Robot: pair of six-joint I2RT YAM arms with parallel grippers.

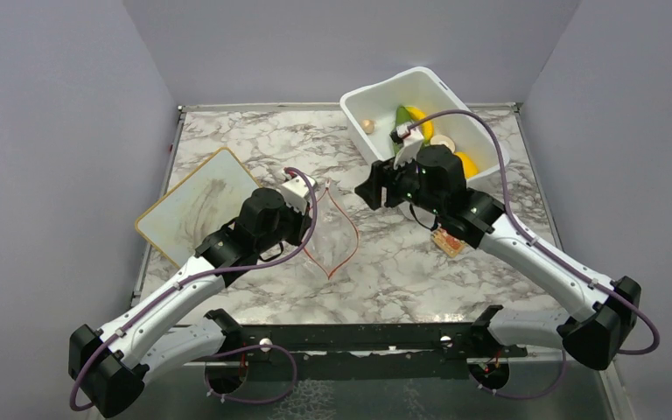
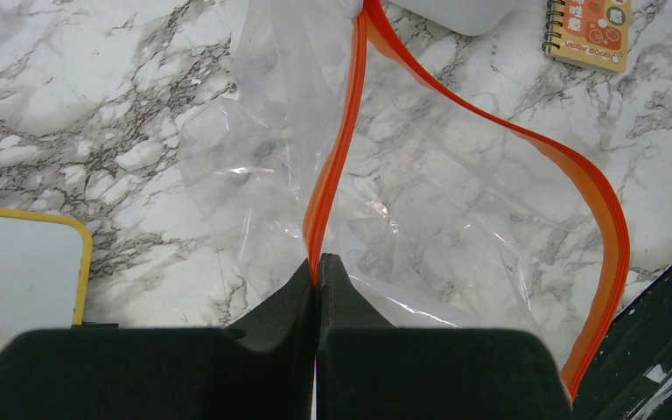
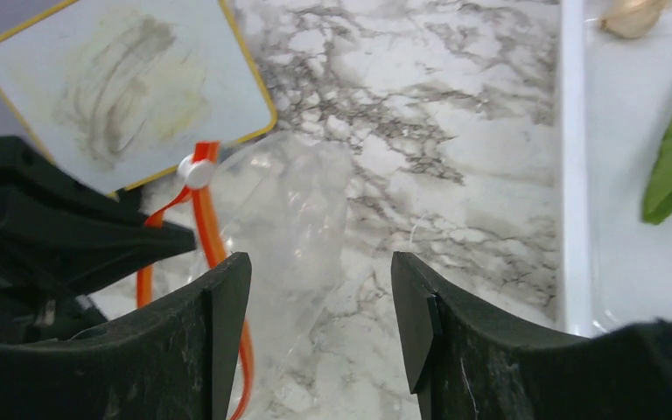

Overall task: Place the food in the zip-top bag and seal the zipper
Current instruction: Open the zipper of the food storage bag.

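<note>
**Left fingers clenched on the zipper; food lay in the tub**

The left fingers (image 2: pixel 318 273) were clenched on the zipper (image 2: pixel 337 157). The red-orange strip vanished between their tips, so how much of it they gripped could not be seen. The zip-top bag (image 2: pixel 420 210) hung from the left fingers over the marble desk (image 2: pixel 96 114) with its mouth gaping. The far side of the strip bowed away to the right and ran out of the left wrist view at the bottom.

The right fingers (image 1: pixel 374 188) were spread apart and held nothing, between the bag and the white tub (image 1: pixel 381 92).

The food was all in that tub. The leafy vegetable (image 1: pixel 401 115) and the banana (image 1: pixel 419 122) were partly hidden by the right arm. The yellow oval fruit (image 1: pixel 466 164) was half covered by the same arm, and a beige piece (image 1: pixel 367 126) lay apart. The right wrist view caught only a leaf edge and one beige piece cut off at the top.

A small orange spiral notebook (image 2: pixel 588 33) lay near the bag. Its cover bore cartoon figures and print too small to read with certainty. A smudged yellow-rimmed board (image 1: pixel 194 208) lay to the left.
</note>
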